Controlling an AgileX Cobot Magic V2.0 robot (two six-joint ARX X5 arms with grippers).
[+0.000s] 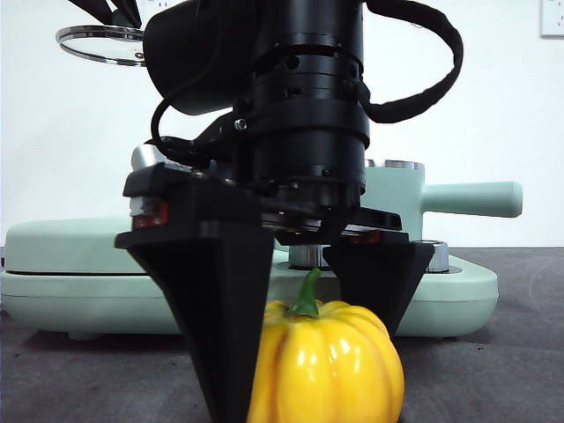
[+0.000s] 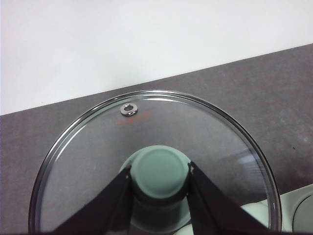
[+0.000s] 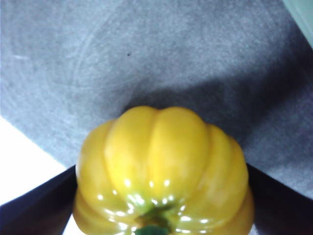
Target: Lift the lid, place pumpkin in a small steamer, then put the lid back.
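The yellow ribbed pumpkin with a green stem sits low at the front of the dark table. My right gripper comes down over it, one black jaw standing at each side; in the right wrist view the pumpkin fills the gap of the right gripper. High at the back left, my left gripper holds the glass lid in the air. Its jaws are shut on the mint-green knob of the lid. The small steamer stands behind the right arm, handle pointing right, mostly hidden.
A wide mint-green griddle base spans the table behind the pumpkin, with steel knobs on its front. A white wall stands at the back. Dark table surface lies right of the pumpkin.
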